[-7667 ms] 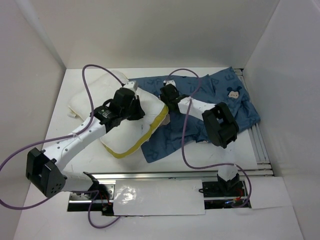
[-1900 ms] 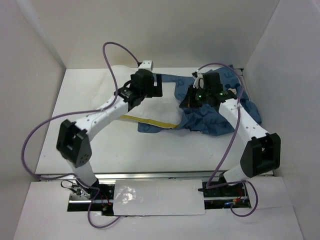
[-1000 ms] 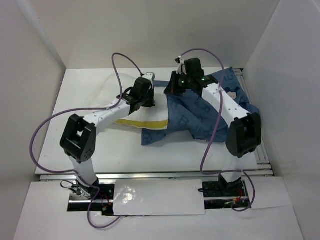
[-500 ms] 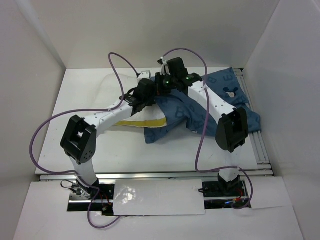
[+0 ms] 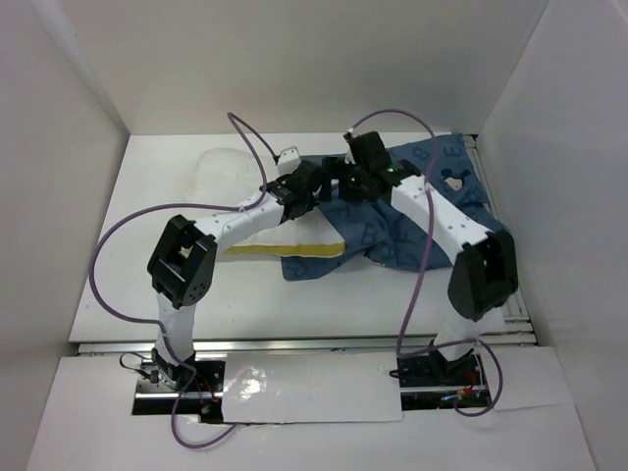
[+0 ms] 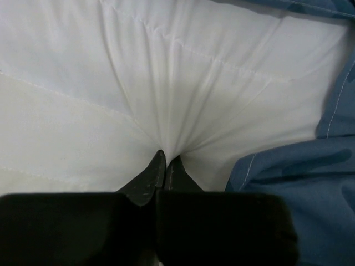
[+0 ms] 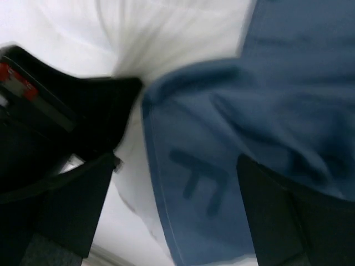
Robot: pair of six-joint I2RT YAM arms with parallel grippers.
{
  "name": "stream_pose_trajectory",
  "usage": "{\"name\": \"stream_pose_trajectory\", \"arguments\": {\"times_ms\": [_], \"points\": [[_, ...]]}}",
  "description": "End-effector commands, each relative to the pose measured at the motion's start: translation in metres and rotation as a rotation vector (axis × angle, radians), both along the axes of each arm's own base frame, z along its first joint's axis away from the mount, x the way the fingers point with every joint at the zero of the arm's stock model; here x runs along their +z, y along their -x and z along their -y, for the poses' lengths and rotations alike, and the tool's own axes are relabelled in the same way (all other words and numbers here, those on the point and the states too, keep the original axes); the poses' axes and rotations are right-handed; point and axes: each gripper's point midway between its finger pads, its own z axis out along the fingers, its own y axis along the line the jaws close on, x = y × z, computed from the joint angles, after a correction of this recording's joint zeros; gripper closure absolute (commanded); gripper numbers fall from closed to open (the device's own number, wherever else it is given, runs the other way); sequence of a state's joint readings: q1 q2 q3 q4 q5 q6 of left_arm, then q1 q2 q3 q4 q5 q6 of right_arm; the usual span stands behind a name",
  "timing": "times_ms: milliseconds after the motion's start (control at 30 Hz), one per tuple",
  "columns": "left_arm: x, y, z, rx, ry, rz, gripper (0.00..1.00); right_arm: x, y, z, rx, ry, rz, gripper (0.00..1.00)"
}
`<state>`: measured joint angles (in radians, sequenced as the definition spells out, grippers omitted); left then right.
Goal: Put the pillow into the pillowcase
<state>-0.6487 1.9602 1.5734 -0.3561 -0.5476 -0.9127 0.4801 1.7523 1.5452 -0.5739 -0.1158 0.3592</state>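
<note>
Left wrist: left fingers (image 6: pixel 151 180) tight on pillow (image 6: pixel 166 83); right fingers (image 7: pixel 283 216) now wide apart over pillowcase (image 7: pixel 288 100), formerly half open.

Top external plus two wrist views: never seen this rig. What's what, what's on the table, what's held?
Two robot arms are bolted at the near edge of a table. The top view looks down from above and behind them; each wrist view rides on one arm, its own fingers showing. On the table lie a white quilted pillow and a dark blue printed pillowcase, partly over it. The left gripper is shut, pinching the pillow's fabric. The right gripper stands open over the pillowcase edge, holding nothing.
</note>
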Motion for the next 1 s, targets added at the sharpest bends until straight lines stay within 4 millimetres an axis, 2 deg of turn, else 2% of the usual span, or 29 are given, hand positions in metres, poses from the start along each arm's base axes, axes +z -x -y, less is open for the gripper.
{"name": "stream_pose_trajectory", "arguments": {"times_ms": [0,33,67,100,133,167,200,233,333,367,400,467,500,533,567,600,633,667,700,733,767,800,833,867,933,967], "points": [[0.035,-0.027,0.006,0.129,0.119,0.126,1.00,0.049,0.040,0.024,-0.022,0.009,0.098,0.00],[0.035,-0.028,0.004,0.143,0.120,0.132,1.00,0.036,0.049,0.031,-0.037,0.019,0.082,0.00],[0.032,-0.029,0.002,0.162,0.111,0.135,1.00,0.034,0.057,0.035,-0.037,0.017,0.086,0.00],[0.032,-0.030,0.001,0.176,0.116,0.141,1.00,0.047,0.067,0.041,-0.038,-0.005,0.126,0.00],[0.032,-0.030,0.001,0.176,0.116,0.141,1.00,0.030,0.079,0.042,-0.024,0.004,0.108,0.00],[0.032,-0.030,0.001,0.181,0.123,0.141,1.00,0.027,0.086,0.042,-0.015,0.000,0.114,0.05],[0.033,-0.030,0.000,0.188,0.119,0.146,1.00,0.029,0.092,0.047,-0.022,-0.003,0.131,0.14],[0.031,-0.029,-0.001,0.188,0.112,0.139,1.00,0.014,0.099,0.050,-0.023,0.023,0.108,0.21],[0.039,-0.031,0.004,0.137,0.101,0.140,1.00,0.001,0.101,0.060,-0.051,0.090,0.102,0.40],[0.044,-0.030,0.005,0.123,0.103,0.143,0.98,-0.006,0.101,0.063,-0.058,0.108,0.090,0.42],[0.047,-0.027,0.009,0.088,0.108,0.135,0.82,-0.010,0.100,0.063,-0.043,0.126,0.090,0.42],[0.062,-0.023,0.011,0.009,0.090,0.163,0.64,-0.015,0.093,0.064,-0.060,0.144,0.094,0.42],[0.065,-0.018,0.015,-0.047,0.088,0.161,0.45,-0.013,0.091,0.063,-0.052,0.146,0.108,0.42],[0.072,-0.009,0.009,-0.093,0.051,0.166,0.40,-0.023,0.089,0.064,-0.049,0.169,0.100,0.44],[0.075,-0.003,0.006,-0.128,0.026,0.166,0.37,-0.023,0.085,0.062,-0.050,0.164,0.107,0.44],[0.078,0.002,0.004,-0.169,-0.002,0.165,0.21,-0.025,0.083,0.061,-0.050,0.164,0.107,0.45],[0.072,0.014,0.003,-0.242,-0.063,0.140,0.02,-0.029,0.080,0.060,-0.042,0.176,0.100,0.45],[0.087,0.021,-0.005,-0.271,-0.093,0.169,0.01,-0.031,0.078,0.058,-0.042,0.177,0.099,0.47],[0.085,0.040,-0.005,-0.385,-0.185,0.168,0.01,-0.035,0.074,0.060,-0.050,0.184,0.088,0.49],[0.071,0.046,-0.005,-0.441,-0.250,0.155,0.01,-0.035,0.074,0.060,-0.050,0.184,0.088,0.49],[0.067,0.057,-0.003,-0.514,-0.295,0.158,0.01,-0.041,0.076,0.061,-0.047,0.198,0.066,0.50],[0.074,0.069,-0.004,-0.579,-0.329,0.196,0.01,-0.042,0.074,0.064,-0.056,0.198,0.065,0.50],[0.076,0.078,0.009,-0.686,-0.407,0.271,0.01,-0.042,0.076,0.061,-0.041,0.185,0.058,0.50],[0.044,0.096,0.003,-0.755,-0.462,0.237,0.01,-0.040,0.079,0.060,-0.035,0.176,0.061,0.50],[0.036,0.116,0.017,-0.914,-0.479,0.298,0.01,-0.036,0.083,0.061,-0.031,0.130,0.058,0.50],[0.031,0.119,0.021,-0.956,-0.477,0.307,0.01,-0.032,0.085,0.058,-0.018,0.114,0.060,0.50]]}}
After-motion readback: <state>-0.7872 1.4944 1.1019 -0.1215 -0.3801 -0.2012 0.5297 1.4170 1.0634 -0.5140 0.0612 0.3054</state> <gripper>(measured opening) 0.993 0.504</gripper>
